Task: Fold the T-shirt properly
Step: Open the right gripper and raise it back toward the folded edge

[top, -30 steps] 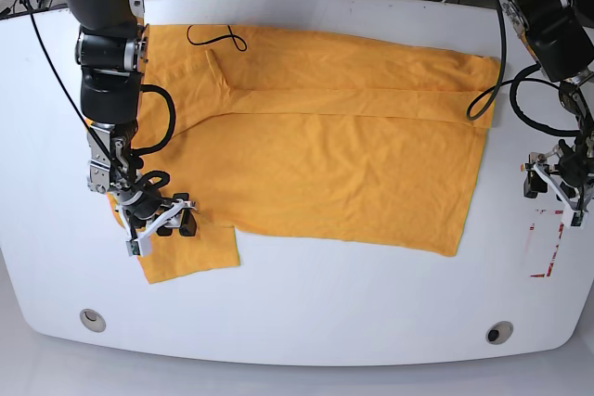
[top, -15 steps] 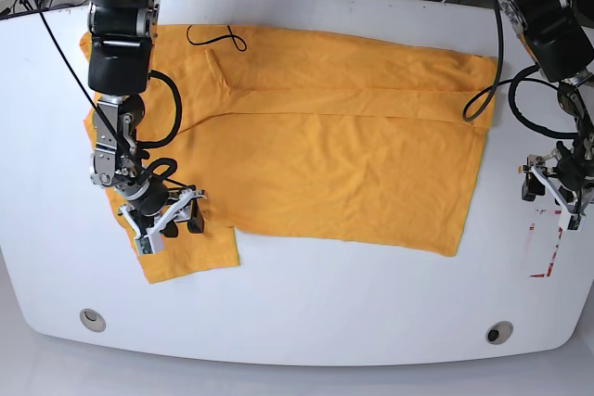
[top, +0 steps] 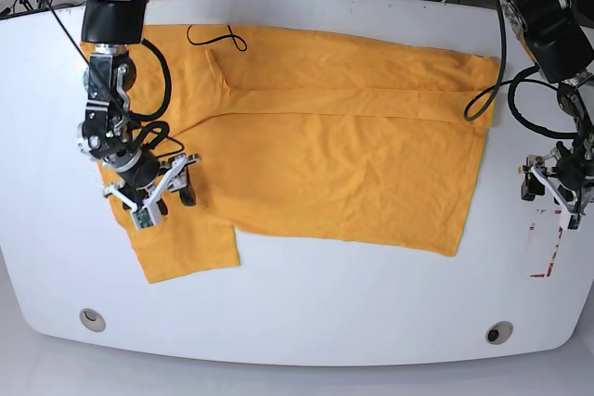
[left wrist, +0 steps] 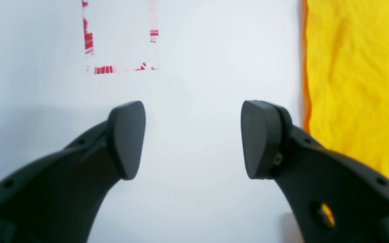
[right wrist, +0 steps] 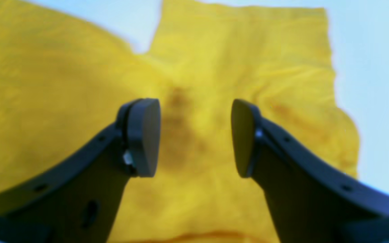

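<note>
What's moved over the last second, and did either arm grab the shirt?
The right gripper rose off the sleeve toward the table's far side, jaws open, holding nothing. The T-shirt lies as before. The left gripper stayed open over the table.

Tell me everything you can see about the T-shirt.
The T-shirt is plain orange-yellow, cotton-looking and wrinkled. It lies spread flat on the white table, its far strip folded over lengthwise. One short sleeve points to the near edge, under the open right gripper. A thin black squiggle sits by the shirt's far edge.
</note>
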{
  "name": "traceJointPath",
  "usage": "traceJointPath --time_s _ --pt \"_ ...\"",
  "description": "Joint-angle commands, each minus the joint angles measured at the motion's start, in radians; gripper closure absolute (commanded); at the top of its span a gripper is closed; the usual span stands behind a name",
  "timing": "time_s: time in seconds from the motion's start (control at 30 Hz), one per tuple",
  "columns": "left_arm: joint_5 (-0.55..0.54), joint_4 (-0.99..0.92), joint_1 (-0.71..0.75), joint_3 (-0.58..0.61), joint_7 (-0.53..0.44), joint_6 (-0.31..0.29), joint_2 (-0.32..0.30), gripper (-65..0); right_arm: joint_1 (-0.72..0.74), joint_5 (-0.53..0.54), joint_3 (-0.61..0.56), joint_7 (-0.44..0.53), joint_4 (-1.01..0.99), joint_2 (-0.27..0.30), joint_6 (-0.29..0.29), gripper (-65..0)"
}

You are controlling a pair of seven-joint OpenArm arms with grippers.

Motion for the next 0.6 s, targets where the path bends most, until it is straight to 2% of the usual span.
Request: traceJointPath --time_s 0.0,0.3,0.37,0.57 --pt "-0.014 0.017 -0.025 0.013 -0.02 -0.001 -0.011 -41.2 -0.067 0.012 0.014 0.015 0.134 -0.006 0.004 -32.7" --pt "-0.015 0.046 -0.014 0.033 -0.012 -0.001 0.028 -41.3 -0.175 0.015 0.051 -0.012 0.242 -0.013 -0.004 -32.8" --pt "-0.013 0.058 0.002 0.028 -0.002 -0.001 0.048 -41.3 -0.225 0.024 0.08 -0.013 0.275 -0.015 -0.004 -32.4" --pt "-0.011 0.075 0.011 0.035 0.013 -0.001 0.058 -41.3 -0.264 0.024 0.147 -0.023 0.29 -0.036 -0.001 -32.3"
